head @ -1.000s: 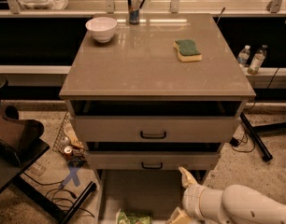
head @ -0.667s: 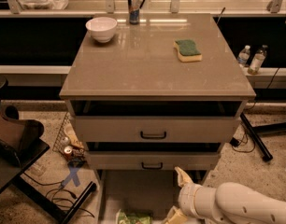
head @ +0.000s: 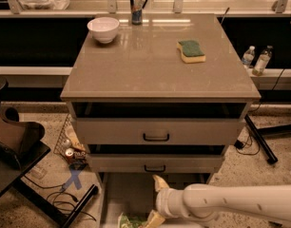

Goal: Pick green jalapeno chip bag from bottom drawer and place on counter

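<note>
The green jalapeno chip bag (head: 130,221) lies in the open bottom drawer (head: 121,194), at the frame's lower edge and partly cut off. My gripper (head: 155,201) reaches in from the right on a white arm and hangs over the drawer floor, just right of the bag. Its two pale fingers are spread apart. The upper fingertip (head: 159,181) points up and the lower one (head: 153,218) is above the bag's right side. Nothing is held. The counter (head: 145,70) is the wide glossy top of the cabinet above.
On the counter stand a white bowl (head: 103,29), a can (head: 136,7) and a green-and-yellow sponge (head: 191,51). Two upper drawers with black handles (head: 156,137) sit slightly open. A dark chair (head: 14,141) and floor litter (head: 70,152) are at the left, water bottles (head: 256,59) at the right.
My arm has moved left and a little lower over the bottom drawer, bringing the gripper closer to the green bag. Nothing else has moved.
</note>
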Controlling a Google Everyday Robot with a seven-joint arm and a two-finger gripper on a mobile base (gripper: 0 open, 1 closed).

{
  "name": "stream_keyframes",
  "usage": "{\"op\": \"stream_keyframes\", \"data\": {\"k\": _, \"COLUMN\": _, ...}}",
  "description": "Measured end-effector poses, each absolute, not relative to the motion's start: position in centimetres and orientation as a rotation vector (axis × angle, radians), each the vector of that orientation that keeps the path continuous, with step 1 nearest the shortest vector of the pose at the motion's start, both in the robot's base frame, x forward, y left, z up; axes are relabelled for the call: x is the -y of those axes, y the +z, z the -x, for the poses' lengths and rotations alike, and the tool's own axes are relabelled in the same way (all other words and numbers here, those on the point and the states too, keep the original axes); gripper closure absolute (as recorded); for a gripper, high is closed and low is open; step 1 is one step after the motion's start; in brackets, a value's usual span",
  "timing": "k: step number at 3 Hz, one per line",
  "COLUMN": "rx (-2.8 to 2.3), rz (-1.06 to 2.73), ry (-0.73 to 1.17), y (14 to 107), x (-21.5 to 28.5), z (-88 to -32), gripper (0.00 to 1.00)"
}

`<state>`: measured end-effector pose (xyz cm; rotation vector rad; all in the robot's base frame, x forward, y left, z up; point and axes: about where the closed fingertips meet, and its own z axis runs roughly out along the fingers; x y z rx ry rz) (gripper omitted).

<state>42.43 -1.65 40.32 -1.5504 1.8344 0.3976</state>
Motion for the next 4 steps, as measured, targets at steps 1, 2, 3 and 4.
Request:
{"op": "stream_keyframes", "data": {"k": 1, "rx": -1.847, "rz": 1.580, "ry": 0.484, "y": 33.5, "x": -1.4, "z": -41.8, "gripper": 0.00}}
{"op": "stream_keyframes", "data": {"k": 2, "rx": -1.874, "rz": 1.588, "ry": 0.562, "y": 27.9, "x": -2.7, "z": -40.5, "gripper": 0.00}}
{"op": "stream_keyframes", "data": {"k": 3, "rx": -1.927, "rz": 1.561, "ry": 0.609, "y": 24.1, "x": -2.9, "z": -39.3, "gripper": 0.00}}
{"op": "stream_keyframes", "data": {"k": 4, "rx": -1.926, "rz": 1.561, "ry": 0.616, "y": 23.8, "x": -3.1, "z": -39.4, "gripper": 0.00}}
